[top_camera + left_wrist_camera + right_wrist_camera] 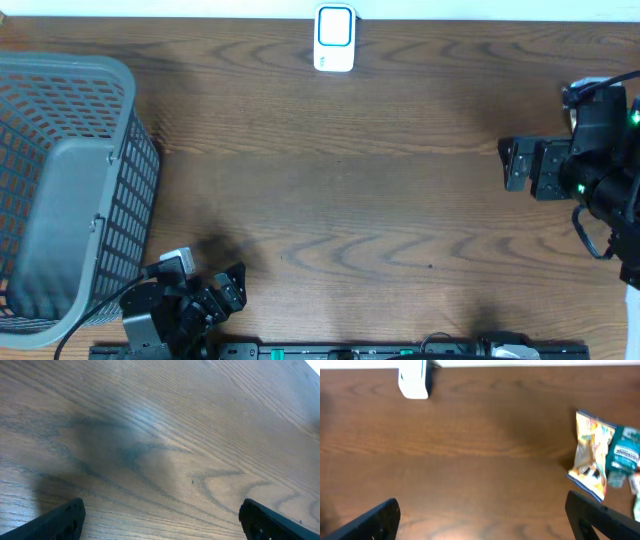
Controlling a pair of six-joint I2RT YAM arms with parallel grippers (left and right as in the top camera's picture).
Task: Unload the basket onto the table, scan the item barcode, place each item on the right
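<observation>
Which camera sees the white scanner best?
The overhead view: the scanner shows whole, from above, with its blue-framed face. The right wrist view catches it blurry, from the side, cut off at the top edge. The left wrist view shows only the table.

Grey mesh basket (128,205), white-blue scanner (334,38)
</observation>
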